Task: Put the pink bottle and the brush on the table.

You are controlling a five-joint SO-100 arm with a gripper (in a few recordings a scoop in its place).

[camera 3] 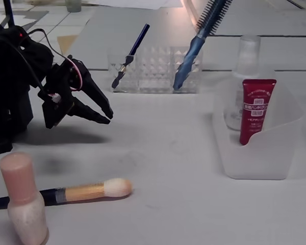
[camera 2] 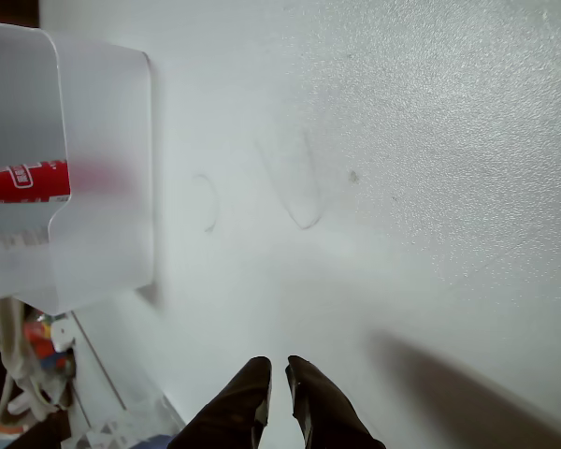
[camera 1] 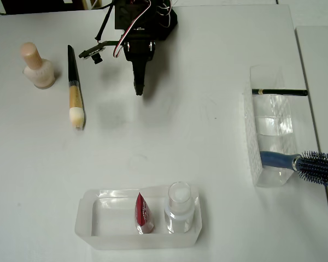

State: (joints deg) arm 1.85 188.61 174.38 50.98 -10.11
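- Two task things lie out on the white bench (camera 1: 169,131): the pink bottle (camera 1: 38,67) stands upright near the top left of the overhead view, and the brush (camera 1: 74,93) lies flat just beside it on its right, apart from it, bristle head toward the bottom of that view.
- In the fixed view the pink bottle (camera 3: 24,206) is at the near left edge, with the brush (camera 3: 84,191) lying behind it, tan head pointing right.
- The black arm's fingers (camera 1: 139,86) hang over bare bench to the right of the brush, well apart from both things. In the wrist view the fingers (camera 2: 278,372) are parted only by a narrow slit, almost closed, with nothing between them; in the fixed view the tips (camera 3: 108,115) are also empty and above the surface.
- A frosted tray (camera 1: 85,226) near the bottom of the overhead view holds a red tube (camera 1: 143,213) and a clear bottle (camera 1: 179,208) with a white cap, side by side.
- A clear organiser (camera 1: 273,174) at the right carries a blue hairbrush (camera 1: 309,166) and a thin dark pencil (camera 1: 279,92), both sticking out past its right side.
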